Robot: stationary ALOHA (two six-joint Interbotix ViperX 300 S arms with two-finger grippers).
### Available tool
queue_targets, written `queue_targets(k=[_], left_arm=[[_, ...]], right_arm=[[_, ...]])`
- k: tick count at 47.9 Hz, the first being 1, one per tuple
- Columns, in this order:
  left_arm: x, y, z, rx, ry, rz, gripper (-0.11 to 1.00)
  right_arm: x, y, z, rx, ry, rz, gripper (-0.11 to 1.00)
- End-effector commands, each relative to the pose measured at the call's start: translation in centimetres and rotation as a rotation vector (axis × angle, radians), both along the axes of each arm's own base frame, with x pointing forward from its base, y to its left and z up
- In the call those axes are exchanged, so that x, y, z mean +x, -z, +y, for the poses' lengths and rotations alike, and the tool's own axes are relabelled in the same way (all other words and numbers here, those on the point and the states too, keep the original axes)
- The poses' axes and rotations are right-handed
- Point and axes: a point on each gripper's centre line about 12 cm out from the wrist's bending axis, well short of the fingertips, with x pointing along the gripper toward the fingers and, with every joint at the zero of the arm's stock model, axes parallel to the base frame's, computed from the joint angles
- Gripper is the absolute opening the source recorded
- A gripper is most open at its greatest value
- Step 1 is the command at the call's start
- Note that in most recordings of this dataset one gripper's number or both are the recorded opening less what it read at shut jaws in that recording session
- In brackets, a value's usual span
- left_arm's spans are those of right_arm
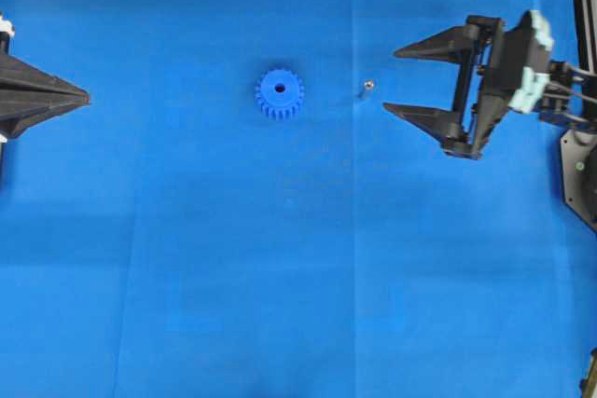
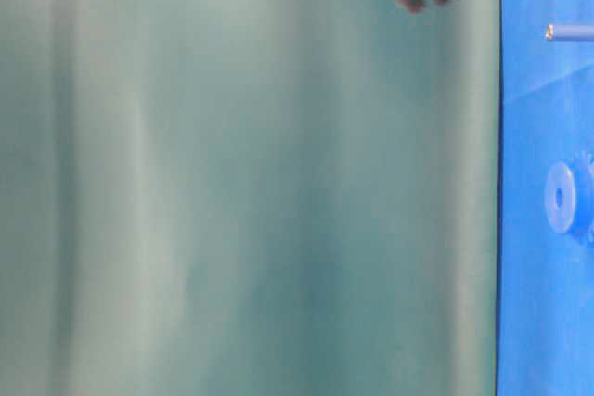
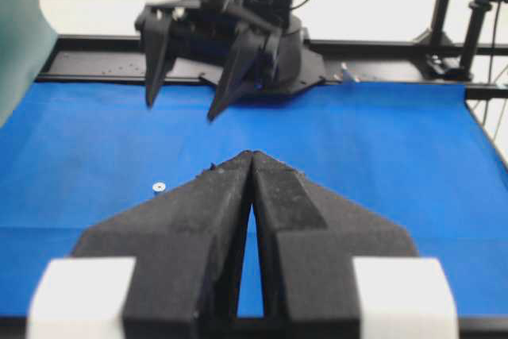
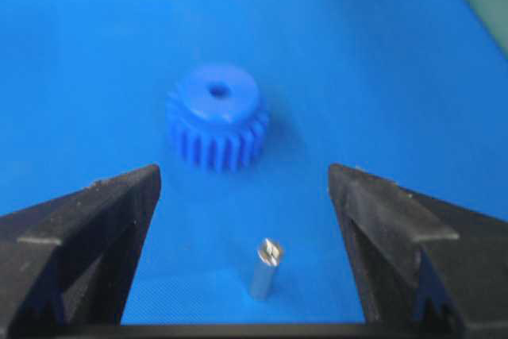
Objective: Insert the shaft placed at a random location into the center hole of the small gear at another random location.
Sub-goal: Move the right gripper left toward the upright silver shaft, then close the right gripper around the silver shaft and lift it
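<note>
The right tool (image 4: 246, 260), fingers spread, straddles the upright shaft (image 4: 266, 269) near the gear (image 4: 216, 116). It should pinch squarely, keeping the shaft vertical. The left tool (image 3: 252, 160) sits pressed together.

The shaft (image 1: 366, 89) stands on the mat (image 1: 280, 277), right of the small gear (image 1: 279, 94), apart.

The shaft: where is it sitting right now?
In the overhead view the shaft stands upright on the blue mat, right of centre, between the small gear and the open right gripper, touching neither.
</note>
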Motion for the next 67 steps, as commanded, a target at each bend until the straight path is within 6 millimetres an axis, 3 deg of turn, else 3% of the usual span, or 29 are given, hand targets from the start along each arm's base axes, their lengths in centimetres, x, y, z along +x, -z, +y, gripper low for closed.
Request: queue_targets(k=[1,22,42,48,56,59,67], left_arm=[[0.1,-0.4,0.1,0.0,-0.006,-0.011,0.0],[0.0,-0.1,0.2,-0.009,-0.01,-0.005,0.0],[0.0,-0.1,0.2,-0.011,-0.011,0.001,0.0],[0.0,0.0,0.2,-0.009,-0.011,0.006,0.0],[0.0,0.2,0.3,-0.01,-0.016,0.021,0.0],[0.0,0.2,0.4,-0.01,-0.019,0.02,0.0],[0.0,0.2,0.5,-0.01,-0.025,0.021,0.0]], right_arm=[[0.8,0.5,-0.7,0.003,0.035,-0.022,0.74],[2.5,5.6,-1.9,0.048,0.108,0.068,0.74],[3.0,6.1,-2.0,0.057,0.112,0.079,0.69],[3.0,6.2,-1.9,0.056,0.107,0.082,0.57],[2.9,6.2,-1.9,0.056,0.105,0.084,0.16],[3.0,6.1,-1.9,0.054,0.104,0.081,0.06],[3.0,6.2,-1.8,0.056,0.102,0.087,0.03]])
